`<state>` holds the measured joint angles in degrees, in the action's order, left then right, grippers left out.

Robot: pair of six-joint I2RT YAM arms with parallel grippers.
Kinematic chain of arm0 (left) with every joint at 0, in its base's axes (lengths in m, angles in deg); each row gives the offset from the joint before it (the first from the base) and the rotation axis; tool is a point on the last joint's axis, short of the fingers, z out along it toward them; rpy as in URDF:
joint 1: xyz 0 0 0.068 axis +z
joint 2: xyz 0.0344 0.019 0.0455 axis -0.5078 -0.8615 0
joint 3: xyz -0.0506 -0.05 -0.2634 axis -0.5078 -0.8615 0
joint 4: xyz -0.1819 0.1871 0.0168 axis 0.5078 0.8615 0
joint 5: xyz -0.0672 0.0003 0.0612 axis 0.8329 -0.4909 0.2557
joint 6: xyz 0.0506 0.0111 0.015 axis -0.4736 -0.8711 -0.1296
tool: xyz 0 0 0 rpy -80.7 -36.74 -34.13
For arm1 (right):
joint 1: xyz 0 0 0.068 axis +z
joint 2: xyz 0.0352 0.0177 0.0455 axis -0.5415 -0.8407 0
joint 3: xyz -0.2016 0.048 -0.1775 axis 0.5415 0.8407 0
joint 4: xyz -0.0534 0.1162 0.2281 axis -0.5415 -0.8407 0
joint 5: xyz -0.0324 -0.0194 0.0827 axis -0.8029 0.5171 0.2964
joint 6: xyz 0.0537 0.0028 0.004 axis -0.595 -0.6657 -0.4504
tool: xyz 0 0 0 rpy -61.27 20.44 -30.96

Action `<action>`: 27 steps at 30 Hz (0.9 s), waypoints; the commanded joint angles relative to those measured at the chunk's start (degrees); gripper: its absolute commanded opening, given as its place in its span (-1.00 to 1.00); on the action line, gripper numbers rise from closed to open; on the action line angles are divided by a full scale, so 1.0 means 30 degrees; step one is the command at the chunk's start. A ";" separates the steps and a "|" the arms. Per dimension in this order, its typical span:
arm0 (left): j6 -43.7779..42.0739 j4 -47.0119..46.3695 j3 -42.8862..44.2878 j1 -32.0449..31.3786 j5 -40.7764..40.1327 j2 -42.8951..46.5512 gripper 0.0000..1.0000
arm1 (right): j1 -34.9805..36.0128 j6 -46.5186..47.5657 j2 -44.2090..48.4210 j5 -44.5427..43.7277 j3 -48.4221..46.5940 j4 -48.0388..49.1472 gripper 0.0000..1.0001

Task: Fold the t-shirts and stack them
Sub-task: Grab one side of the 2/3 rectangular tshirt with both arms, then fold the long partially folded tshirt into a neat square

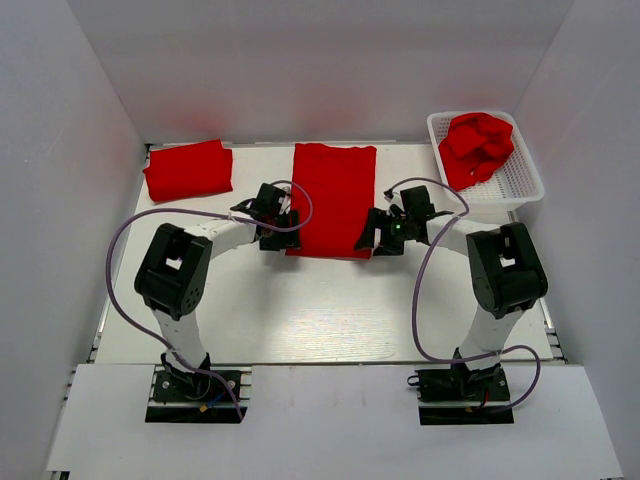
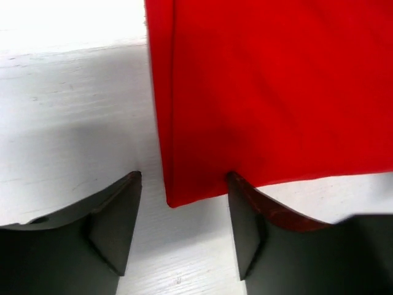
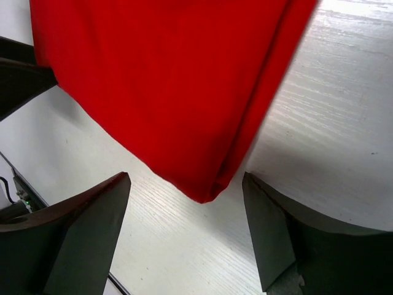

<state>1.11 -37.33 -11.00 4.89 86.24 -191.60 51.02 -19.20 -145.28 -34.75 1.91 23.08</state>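
A red t-shirt (image 1: 332, 198) lies flat in the table's middle, folded into a long strip. My left gripper (image 1: 277, 238) is open at its near left corner; in the left wrist view that corner (image 2: 184, 190) sits between the open fingers, just ahead of the gripper (image 2: 184, 227). My right gripper (image 1: 367, 243) is open at the near right corner; in the right wrist view the corner (image 3: 206, 187) points between the fingers of the gripper (image 3: 187, 233). A folded red t-shirt (image 1: 188, 169) lies at the back left. Crumpled red t-shirts (image 1: 478, 146) fill the basket.
A white mesh basket (image 1: 521, 172) stands at the back right on the white table (image 1: 330, 310). White walls close in the back and both sides. Purple cables loop beside each arm.
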 commanded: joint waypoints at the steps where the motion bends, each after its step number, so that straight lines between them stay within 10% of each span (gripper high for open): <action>1: 0.0125 -0.0513 -0.0581 -0.0071 0.0850 -0.0439 0.34 | 0.0072 -0.0241 -0.0778 -0.0249 0.0144 0.0169 0.59; 10: 0.0915 -0.1540 -0.1990 -0.0247 0.1787 -0.0174 -1.00 | 0.0072 -0.0828 -0.0457 -0.1041 0.1082 0.0696 -1.00; 27: 0.1121 0.3838 -0.3343 -0.2327 0.4222 0.8204 -1.00 | 0.0571 0.1281 0.9911 -0.2180 0.4891 -0.6946 -1.00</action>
<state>4.45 -32.96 -23.63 -1.71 97.02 -170.24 52.55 -17.78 -119.43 -39.34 16.57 10.71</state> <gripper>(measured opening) 0.023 0.015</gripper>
